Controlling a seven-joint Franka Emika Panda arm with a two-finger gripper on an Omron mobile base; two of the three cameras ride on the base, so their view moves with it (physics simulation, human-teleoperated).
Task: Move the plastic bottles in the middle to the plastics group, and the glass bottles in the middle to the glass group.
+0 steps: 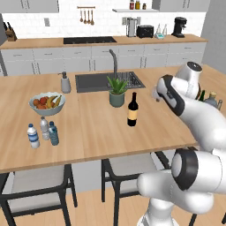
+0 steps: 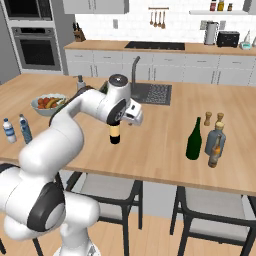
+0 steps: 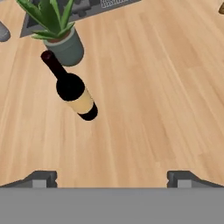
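On the island, middle: one labelled wine bottle point(image 1: 132, 110)
Plastics group: three bottles point(image 1: 42, 131)
Glass group: three bottles point(image 2: 207, 141)
Gripper point(image 3: 111, 178): fingers spread, empty

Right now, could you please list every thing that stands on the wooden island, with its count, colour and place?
near-black wine bottle with tan label: one, upright mid-counter, beside the plant
potted green plant: one, grey pot, before the sink
dark green wine bottle: one, right end, next to the glass bottles
squat blue-grey glass bottle: one, right end
slim brown bottle: one, in front of the blue-grey one
wooden shakers: two, behind them
small water bottles: three, clear, greyish and blue-tinted, left end
fruit bowl: one, grey, left side
soap dispenser: one, grey, left of the sink
gripper: jaws open, above the counter, holding nothing
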